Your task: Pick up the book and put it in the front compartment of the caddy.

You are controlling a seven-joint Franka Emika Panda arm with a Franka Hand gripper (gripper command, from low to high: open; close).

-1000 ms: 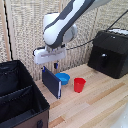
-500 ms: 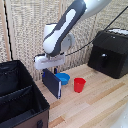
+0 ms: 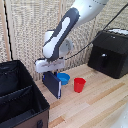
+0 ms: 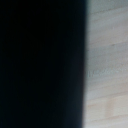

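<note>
Dark-blue book (image 3: 52, 84) stands upright under the jaws (image 3: 49, 70), which are open, right of the caddy (image 3: 20, 100). Toppling, it could clip the blue bowl (image 3: 63, 78) or the caddy's rim.

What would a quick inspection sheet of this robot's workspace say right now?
Surface: pale wooden table.
Job's things: book upright under the gripper; black caddy at the exterior view's left, its compartments look empty.
Clutter: red cup, blue bowl behind the book, black appliance box.
Grippers: jaws partly hidden by the book; they are open.
Cables: black cable from the arm towards the appliance box.
Surroundings: woven screen behind.
</note>
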